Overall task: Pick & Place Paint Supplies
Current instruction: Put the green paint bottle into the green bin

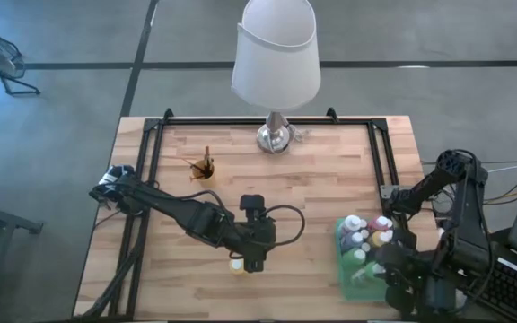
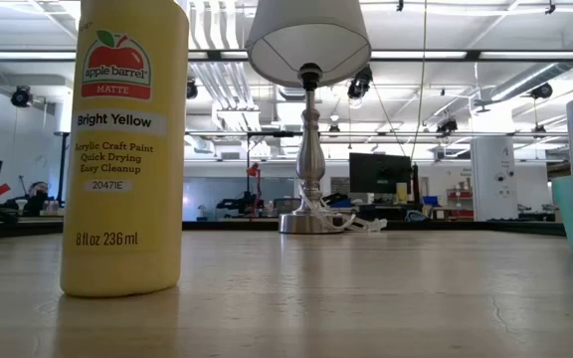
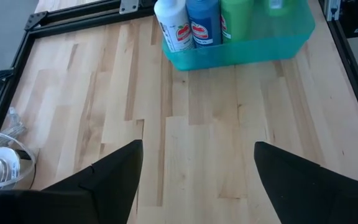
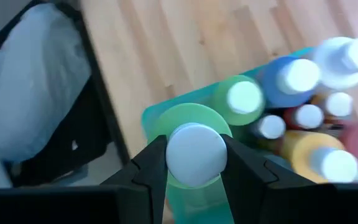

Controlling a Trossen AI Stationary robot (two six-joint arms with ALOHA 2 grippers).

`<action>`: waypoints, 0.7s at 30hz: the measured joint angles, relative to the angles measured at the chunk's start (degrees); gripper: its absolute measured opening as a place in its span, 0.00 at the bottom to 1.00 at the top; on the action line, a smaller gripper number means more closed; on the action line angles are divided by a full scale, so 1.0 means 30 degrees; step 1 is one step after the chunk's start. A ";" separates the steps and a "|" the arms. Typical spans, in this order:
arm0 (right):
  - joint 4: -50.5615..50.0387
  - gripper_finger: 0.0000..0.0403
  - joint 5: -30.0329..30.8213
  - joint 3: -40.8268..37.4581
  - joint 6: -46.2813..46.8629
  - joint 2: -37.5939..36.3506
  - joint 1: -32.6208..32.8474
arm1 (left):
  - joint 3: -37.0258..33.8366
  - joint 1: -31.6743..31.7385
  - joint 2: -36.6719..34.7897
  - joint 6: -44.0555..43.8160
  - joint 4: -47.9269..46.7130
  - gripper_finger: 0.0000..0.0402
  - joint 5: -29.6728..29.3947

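Wooden table (image 1: pixel 330 193): one lamp (image 1: pixel 276 63), one yellow bottle (image 2: pixel 122 149), one tray (image 1: pixel 346 274).

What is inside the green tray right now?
The green tray holds upright paint bottles: white, blue, green, red and yellow with white caps. The right gripper grips a green bottle by its cap at one corner. The tray floor is partly hidden beneath them.

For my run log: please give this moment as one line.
left tool: open, above bare table | right tool: shut on green bottle, over tray
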 joint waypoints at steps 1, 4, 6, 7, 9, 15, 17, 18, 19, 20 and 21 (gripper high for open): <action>-0.0133 0.28 0.0099 -0.0090 0.0258 0.0000 0.0036 | 0.0000 0.0000 0.0000 0.0008 0.0000 0.77 0.0000; -0.0023 0.28 0.0222 -0.0569 0.0619 0.0000 0.0045 | 0.0000 0.0000 0.0000 0.0037 0.0000 0.77 0.0002; -0.0016 0.28 0.0112 -0.1024 0.0956 0.0000 0.0115 | 0.0000 0.0000 0.0000 0.0110 0.0000 0.77 0.0000; -0.0014 0.28 0.0042 -0.1236 0.1101 0.0000 0.0158 | 0.0000 0.0000 0.0000 0.0110 -0.0007 0.77 0.0007; 0.0090 0.28 -0.0073 -0.1685 0.1483 0.0000 0.0259 | 0.0000 0.0000 0.0000 0.0118 -0.0003 0.77 0.0007; 0.0802 0.28 0.0123 -0.3329 0.2957 0.0000 0.1052 | 0.0000 0.0000 0.0000 0.0118 -0.0001 0.77 0.0007; 0.1437 0.28 0.0227 -0.3960 0.3379 0.0007 0.1313 | 0.0000 0.0000 0.0000 0.0118 0.0000 0.77 0.0007; 0.1648 0.28 0.0220 -0.4303 0.3614 0.0007 0.1427 | 0.0000 0.0000 0.0000 0.0118 0.0000 0.77 0.0007; 0.1891 0.28 0.0223 -0.4681 0.3793 0.0007 0.1501 | 0.0000 0.0021 0.0000 0.0110 0.0000 0.77 0.0007; 0.2182 0.28 0.0220 -0.5102 0.3876 0.0007 0.1554 | 0.0000 0.0032 0.0000 0.0096 0.0000 0.77 0.0007; 0.2577 0.28 0.0213 -0.5474 0.3934 0.0025 0.1562 | 0.0000 0.0044 0.0000 0.0096 0.0000 0.77 0.0007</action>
